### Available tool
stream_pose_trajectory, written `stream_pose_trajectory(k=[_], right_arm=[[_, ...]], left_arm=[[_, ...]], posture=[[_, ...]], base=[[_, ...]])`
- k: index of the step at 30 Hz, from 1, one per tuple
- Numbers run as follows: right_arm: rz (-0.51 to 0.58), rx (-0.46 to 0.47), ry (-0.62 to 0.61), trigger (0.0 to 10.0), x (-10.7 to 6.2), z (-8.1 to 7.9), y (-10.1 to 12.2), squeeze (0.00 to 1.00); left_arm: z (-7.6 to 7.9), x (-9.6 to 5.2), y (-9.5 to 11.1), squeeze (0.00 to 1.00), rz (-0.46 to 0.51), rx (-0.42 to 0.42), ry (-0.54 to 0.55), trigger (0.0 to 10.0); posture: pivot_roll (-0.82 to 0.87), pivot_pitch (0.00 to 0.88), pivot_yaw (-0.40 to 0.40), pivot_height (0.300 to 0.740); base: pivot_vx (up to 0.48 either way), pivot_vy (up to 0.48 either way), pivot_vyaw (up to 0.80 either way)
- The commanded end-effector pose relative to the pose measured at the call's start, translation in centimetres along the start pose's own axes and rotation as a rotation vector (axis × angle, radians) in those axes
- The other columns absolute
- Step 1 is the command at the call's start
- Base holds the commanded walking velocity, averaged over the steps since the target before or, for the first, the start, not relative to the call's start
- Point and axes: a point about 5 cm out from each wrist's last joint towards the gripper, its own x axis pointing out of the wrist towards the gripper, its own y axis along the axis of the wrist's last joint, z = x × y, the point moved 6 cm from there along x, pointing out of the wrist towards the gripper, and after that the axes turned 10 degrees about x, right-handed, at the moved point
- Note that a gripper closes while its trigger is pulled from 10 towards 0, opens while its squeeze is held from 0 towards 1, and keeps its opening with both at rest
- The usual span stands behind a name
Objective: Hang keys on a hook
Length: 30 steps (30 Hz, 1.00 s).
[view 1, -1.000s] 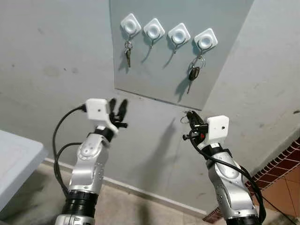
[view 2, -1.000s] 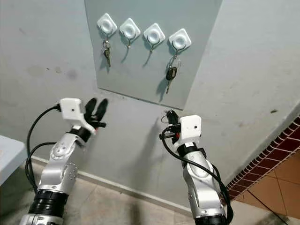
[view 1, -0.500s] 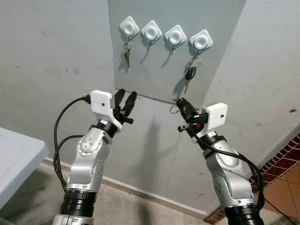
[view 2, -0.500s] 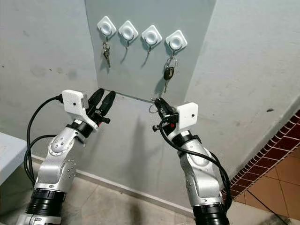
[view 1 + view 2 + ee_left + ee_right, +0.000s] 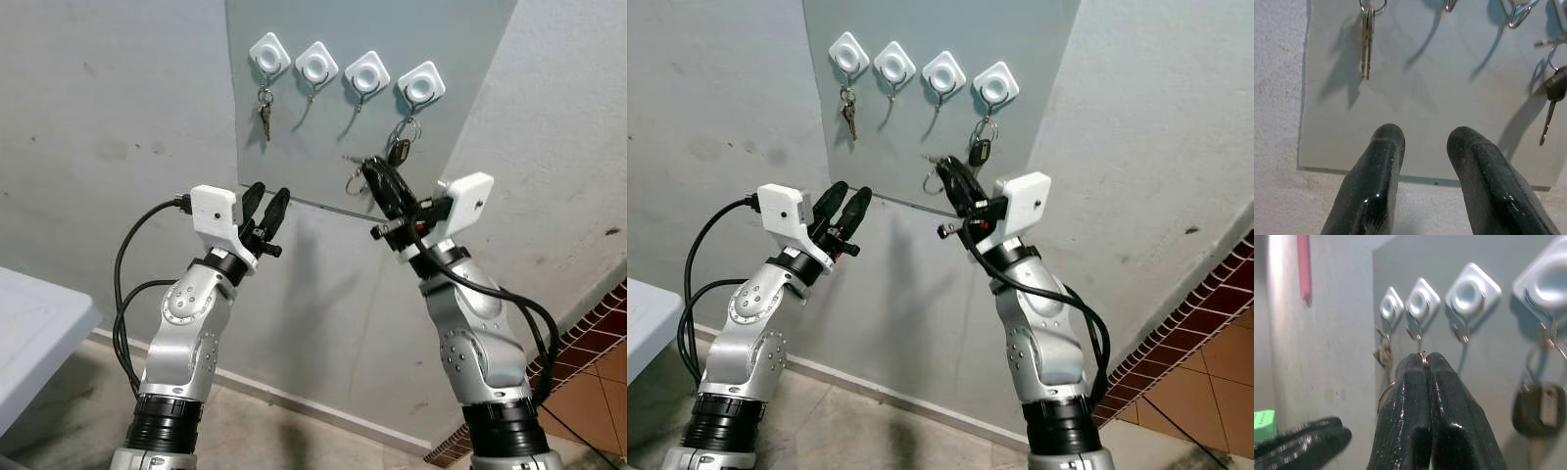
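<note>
Pinching thin silver metal key ring (image 5: 1422, 356), right gripper (image 5: 377, 181) fully closed, frame centre. Light, stiff, slippery; best held at rim. Left gripper (image 5: 265, 211) parted, nothing held.

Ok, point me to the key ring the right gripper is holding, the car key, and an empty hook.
key ring (image 5: 355, 183), left eye view, its wire loop.
car key (image 5: 399, 152), left eye view, its black head.
empty hook (image 5: 938, 97), right eye view, its metal hook.

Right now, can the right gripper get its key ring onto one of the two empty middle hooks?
Probably yes. The right gripper, shut on the key ring, sits just below the free third hook, nothing between.
</note>
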Motion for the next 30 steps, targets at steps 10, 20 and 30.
stream_pose_trajectory(k=[10,20,30], right_arm=[[0.039,-0.003,0.003,10.0,1.2,0.0,1.0,0.00],[0.058,-0.022,0.025,10.0,2.4,0.4,1.6,0.00],[0.056,-0.053,0.050,10.0,3.5,2.0,2.3,0.00]], left_arm=[[0.9,0.6,1.6,0.00,0.042,-0.001,-0.027,10.0],[1.3,0.6,1.9,0.00,0.049,-0.005,-0.045,10.0],[2.3,0.6,2.1,0.00,0.053,-0.021,-0.077,10.0]], posture=[[0.12,0.000,-0.076,0.740],[0.13,0.000,-0.076,0.740],[0.13,0.000,-0.073,0.740]], base=[[0.000,0.000,0.00],[0.000,0.000,0.00],[0.000,0.000,0.00]])
